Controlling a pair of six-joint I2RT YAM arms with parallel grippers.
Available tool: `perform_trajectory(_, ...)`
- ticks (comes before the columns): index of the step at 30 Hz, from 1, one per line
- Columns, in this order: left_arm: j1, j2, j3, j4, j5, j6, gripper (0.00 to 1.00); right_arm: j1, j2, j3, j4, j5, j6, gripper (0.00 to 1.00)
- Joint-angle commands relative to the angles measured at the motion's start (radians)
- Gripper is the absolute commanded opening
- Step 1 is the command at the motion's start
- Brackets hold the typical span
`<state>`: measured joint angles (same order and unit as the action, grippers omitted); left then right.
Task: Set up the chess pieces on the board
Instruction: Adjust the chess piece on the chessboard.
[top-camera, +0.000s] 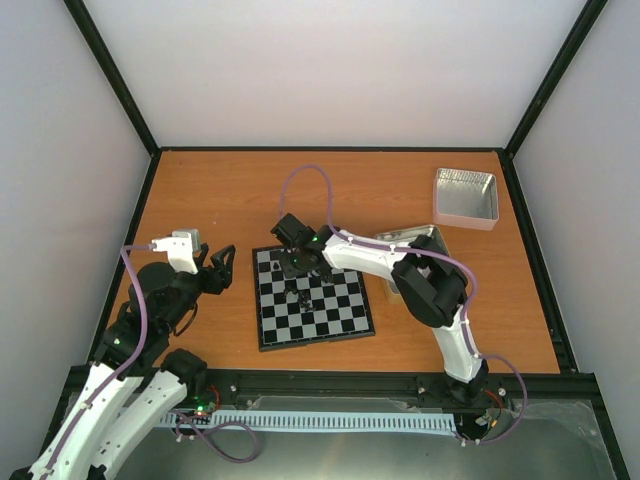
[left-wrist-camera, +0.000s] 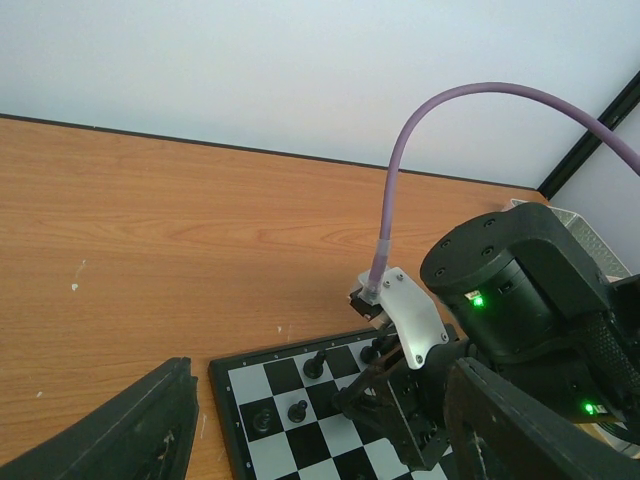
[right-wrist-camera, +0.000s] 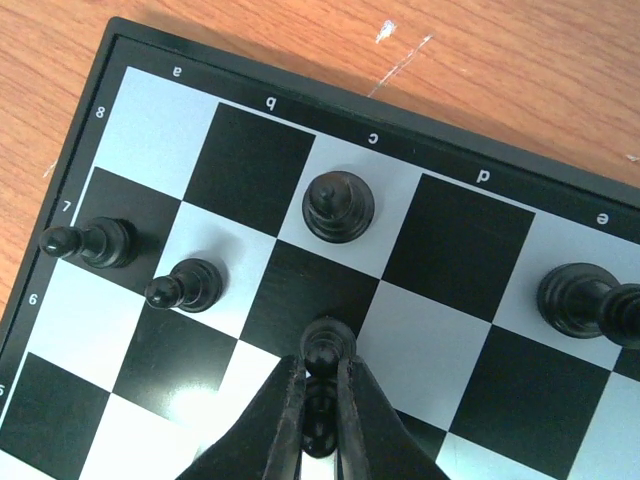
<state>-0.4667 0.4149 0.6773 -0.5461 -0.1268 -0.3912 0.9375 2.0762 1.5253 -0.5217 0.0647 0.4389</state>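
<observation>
The board (top-camera: 340, 320) lies mid-table, seen close in the right wrist view (right-wrist-camera: 450, 240). My right gripper (right-wrist-camera: 320, 375) is at the board's far left corner (top-camera: 297, 268), shut on the head of a black pawn (right-wrist-camera: 322, 352) that stands on a black square. Other black chess pieces stand nearby: one (right-wrist-camera: 338, 207) on the back row, two pawns (right-wrist-camera: 100, 242) (right-wrist-camera: 190, 285) to the left and a larger piece (right-wrist-camera: 580, 300) to the right. My left gripper (top-camera: 220, 268) hangs open left of the board, holding nothing; its fingers (left-wrist-camera: 130, 430) frame the board's corner (left-wrist-camera: 250, 385).
Two shiny metal tins stand at the right: one (top-camera: 465, 193) at the far right corner, another (top-camera: 420, 240) behind the right arm's elbow. The right arm (left-wrist-camera: 510, 290) and its purple cable reach across the board.
</observation>
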Motion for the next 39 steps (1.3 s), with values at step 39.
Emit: perform_trajectory(39, -0.006, -0.004, 0.004, 0.008, -0.003, -0.005, 0.69, 0.012, -0.032, -0.051, 0.028, 0.036, -0.045, 0.16)
